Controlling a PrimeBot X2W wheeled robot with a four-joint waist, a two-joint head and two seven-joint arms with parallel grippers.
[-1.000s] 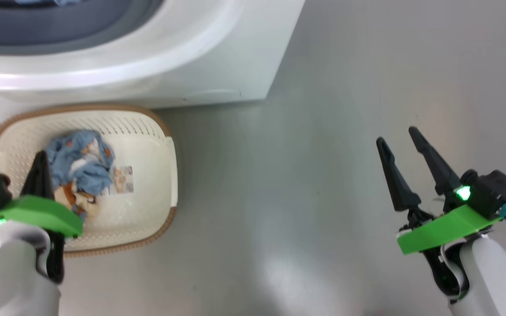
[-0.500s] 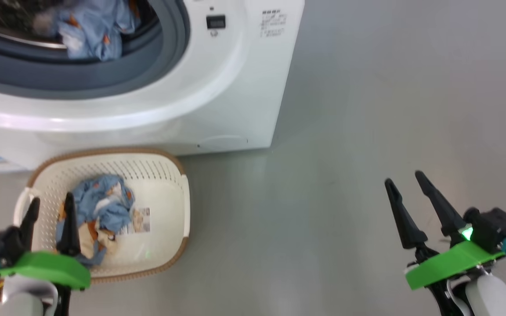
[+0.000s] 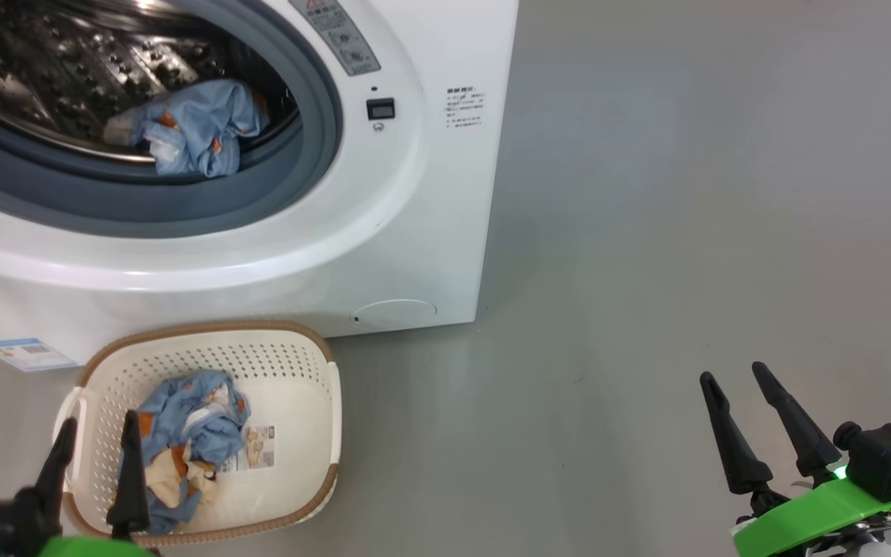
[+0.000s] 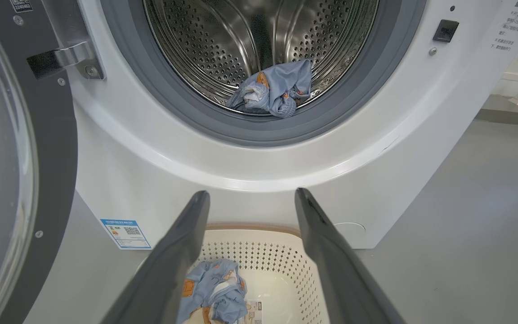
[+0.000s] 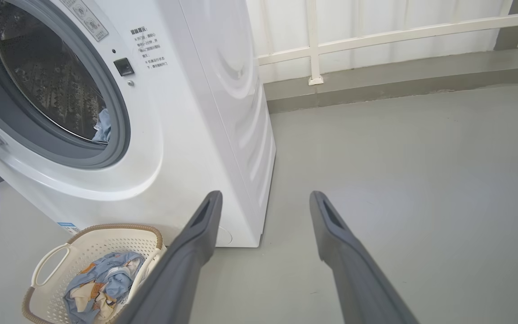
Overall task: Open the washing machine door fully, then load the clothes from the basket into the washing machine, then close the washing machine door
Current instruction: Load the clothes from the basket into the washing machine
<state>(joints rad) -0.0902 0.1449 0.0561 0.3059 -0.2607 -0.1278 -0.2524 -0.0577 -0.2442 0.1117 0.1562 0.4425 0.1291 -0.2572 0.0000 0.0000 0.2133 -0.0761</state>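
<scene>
We see a smooth grey floor (image 3: 685, 193) across the right half of the head view, reaching down to the bottom edge. On it, in the upper left of the frame, stands the washing machine (image 3: 430, 232), its white lower corner meeting the floor near the middle of the frame. Just below it, at the lower left, the basket (image 3: 260, 360) sits on the floor (its far rim lies close to the machine's front; we cannot tell whether they touch). In the right wrist view, the floor ends at a darker grey kerb (image 5: 398, 81) across the top of the frame, with a white railing (image 5: 313, 40) standing on it.
</scene>
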